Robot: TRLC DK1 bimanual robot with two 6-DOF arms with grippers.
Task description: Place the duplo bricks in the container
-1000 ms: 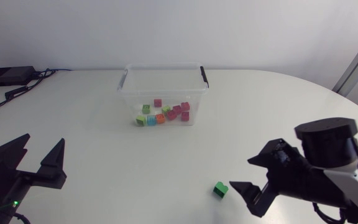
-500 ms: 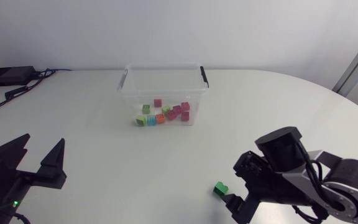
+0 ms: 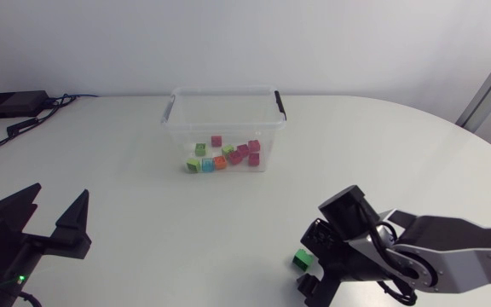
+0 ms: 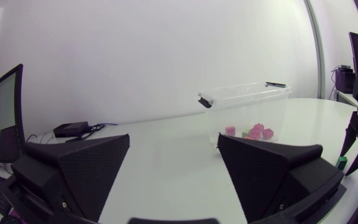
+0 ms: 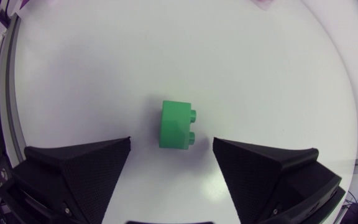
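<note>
A green duplo brick lies on the white table at the front right. My right gripper hangs over it, open, one finger on each side. In the right wrist view the green brick sits just ahead of the gap between the fingertips and touches neither. The clear plastic container stands at the back middle with several coloured bricks inside. My left gripper rests open and empty at the front left. The left wrist view shows the container ahead and the green brick under the right gripper.
A black box with cables lies at the table's back left corner. Open table lies behind the green brick.
My right arm has swung left and come down until its fingers straddle the green brick. The fingers have drawn in slightly. The left arm has stayed still.
</note>
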